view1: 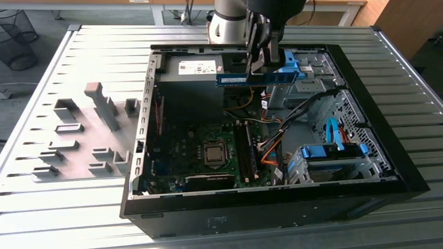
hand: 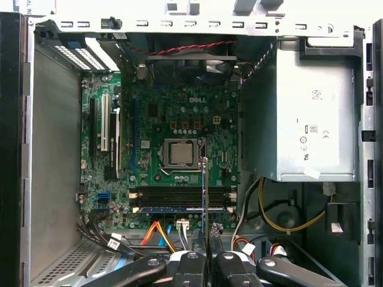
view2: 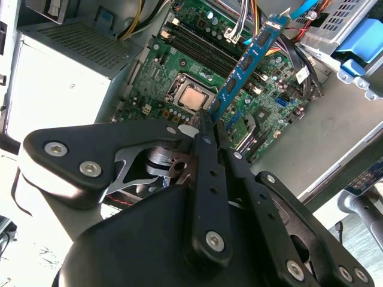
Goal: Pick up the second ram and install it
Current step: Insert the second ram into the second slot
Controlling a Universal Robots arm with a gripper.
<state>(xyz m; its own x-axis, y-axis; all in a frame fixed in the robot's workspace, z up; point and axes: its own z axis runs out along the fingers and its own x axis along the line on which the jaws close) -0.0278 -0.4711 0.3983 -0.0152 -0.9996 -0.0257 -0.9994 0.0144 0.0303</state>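
Second ram point(view1: 235, 80) held in jaws over mobo point(view1: 201, 140).

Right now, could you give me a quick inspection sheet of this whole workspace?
Surface: slatted metal table carrying an open computer case.
Job's things: second ram held above the case, not in a slot.
Clutter: grey fixture blocks on the table.
Grippers: gripper shut on the second ram.
Cables: orange cables and a blue cable inside the case.
Surroundings: wire waste basket on the floor.
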